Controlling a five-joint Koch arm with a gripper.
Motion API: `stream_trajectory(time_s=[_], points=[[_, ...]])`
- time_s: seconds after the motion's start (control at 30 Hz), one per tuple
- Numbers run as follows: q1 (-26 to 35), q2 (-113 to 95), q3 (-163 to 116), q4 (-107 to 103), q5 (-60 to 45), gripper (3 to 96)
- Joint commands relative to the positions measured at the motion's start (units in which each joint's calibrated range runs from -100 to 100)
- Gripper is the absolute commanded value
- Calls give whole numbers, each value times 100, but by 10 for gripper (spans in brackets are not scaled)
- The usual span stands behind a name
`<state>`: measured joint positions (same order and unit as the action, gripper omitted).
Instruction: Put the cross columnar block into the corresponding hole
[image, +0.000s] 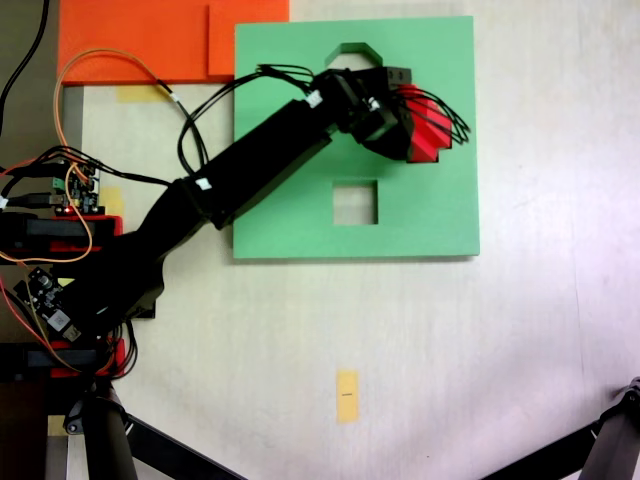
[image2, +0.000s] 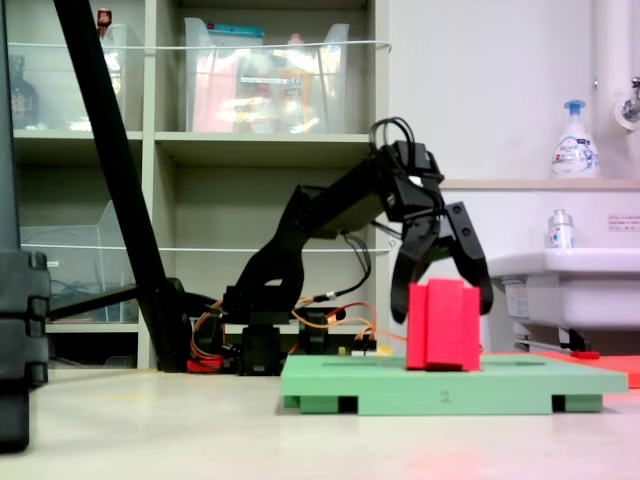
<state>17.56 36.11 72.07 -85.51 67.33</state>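
Observation:
The cross columnar block (image2: 443, 335) is bright red and stands upright on the light-green foam board (image2: 380, 390). In the first exterior view the block (image: 428, 135) shows at the board's (image: 440, 220) upper right, partly under the arm's head. My gripper (image2: 443, 312) comes down over the block's top, and its black fingers (image2: 399, 305) are still spread open around its sides. From above, the gripper (image: 418, 122) covers the spot beneath it. The corresponding hole is hidden in both exterior views, so I cannot tell how deep the block sits.
The board has an octagonal cutout (image: 350, 50) and a square cutout (image: 355, 202). Orange foam sheets (image: 150, 40) lie at the upper left. Circuit boards and wires (image: 70, 190) sit by the arm's base. A black pole (image2: 110, 150) leans in front of the shelves, and a sink (image2: 560, 280) stands behind.

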Motion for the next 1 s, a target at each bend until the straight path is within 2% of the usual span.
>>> stream_trajectory(time_s=[0.03, 0.27, 1.0], points=[[-29, -329, 31, -890, -20, 340], [-34, -1223, 31, -1102, -15, 339], [117, -1866, 31, -1449, -10, 340]])
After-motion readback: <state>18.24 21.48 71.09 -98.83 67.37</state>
